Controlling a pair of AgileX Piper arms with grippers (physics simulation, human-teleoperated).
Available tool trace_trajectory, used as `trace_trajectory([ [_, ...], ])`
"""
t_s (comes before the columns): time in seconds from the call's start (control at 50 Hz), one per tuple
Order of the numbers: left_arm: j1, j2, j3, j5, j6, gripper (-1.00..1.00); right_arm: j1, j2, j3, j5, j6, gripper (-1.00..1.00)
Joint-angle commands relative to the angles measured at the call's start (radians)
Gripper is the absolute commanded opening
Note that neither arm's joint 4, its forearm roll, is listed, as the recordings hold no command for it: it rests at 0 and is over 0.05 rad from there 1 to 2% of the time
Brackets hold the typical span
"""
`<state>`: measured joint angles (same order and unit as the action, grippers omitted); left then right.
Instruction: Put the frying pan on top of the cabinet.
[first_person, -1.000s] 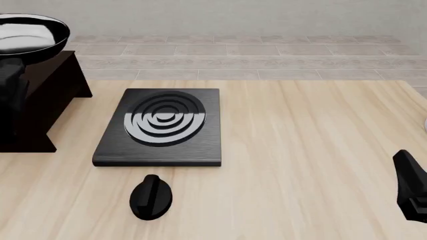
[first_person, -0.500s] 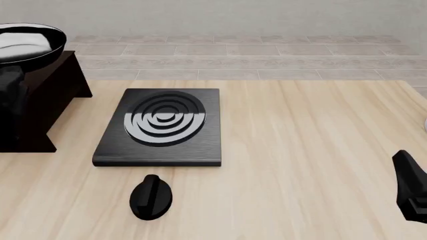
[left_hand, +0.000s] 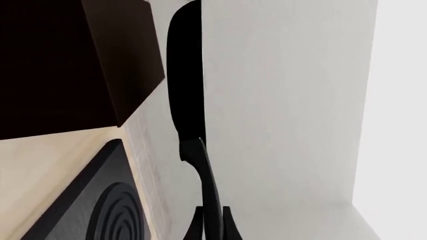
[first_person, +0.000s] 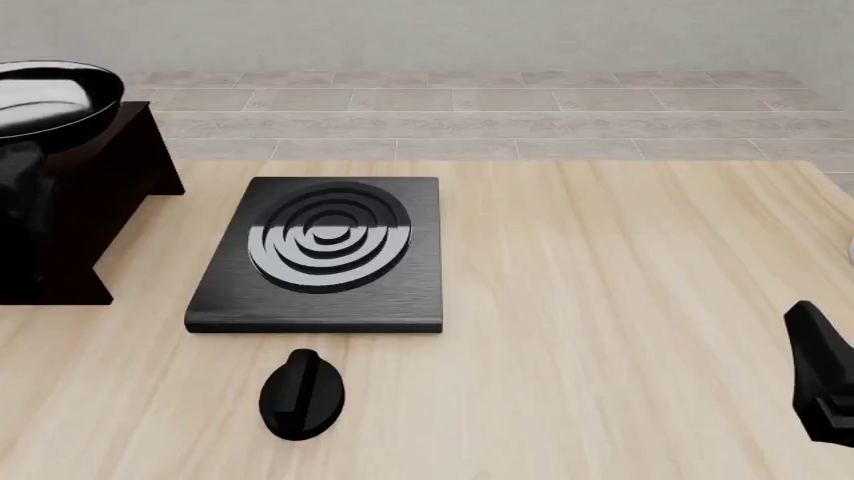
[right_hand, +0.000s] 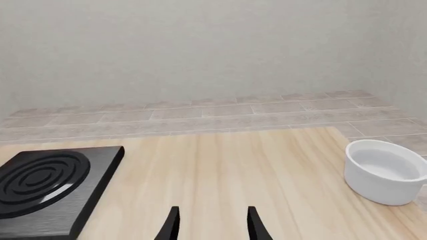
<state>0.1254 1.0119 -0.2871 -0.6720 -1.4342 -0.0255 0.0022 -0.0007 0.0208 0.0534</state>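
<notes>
The left gripper (left_hand: 212, 220) had its two thin fingers pinched on the long black handle of the frying pan (first_person: 51, 92); in the left wrist view the handle ran forward from between the fingers to the pan's dark body, seen edge-on against the pale wall. In the front view the pan sat at the far left, over the flat top of the cabinet (first_person: 94, 190), its pale reflective inside facing up. Whether its base was already touching the cabinet top or was just above it could not be told from these views.

The right gripper (right_hand: 211, 225) was parted and held nothing, low over bare table (first_person: 601, 300) and well apart from the pan. A white bowl (right_hand: 383, 170) stood on the table to its right. The stove plate (first_person: 320, 255) lay between the cabinet and the table's middle, with the small black knob (first_person: 302, 394) just in front of it.

By the look of it, the carrying part was all but done: the pan was over its target. What seemed left was to settle it fully on the cabinet top, loosen the hold on the handle, and draw the left arm clear.
</notes>
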Motion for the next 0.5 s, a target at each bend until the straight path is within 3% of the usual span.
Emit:
trace_trajectory([
  [0.02,0.019,0.026,-0.026,-0.049,0.002,-1.0,-0.001,0.0,0.0,0.002,-0.002,1.0],
  [0.5,0.046,0.118,-0.039,-0.109,-0.021,-1.0,-0.002,0.001,0.0,0.007,-0.003,1.0],
])
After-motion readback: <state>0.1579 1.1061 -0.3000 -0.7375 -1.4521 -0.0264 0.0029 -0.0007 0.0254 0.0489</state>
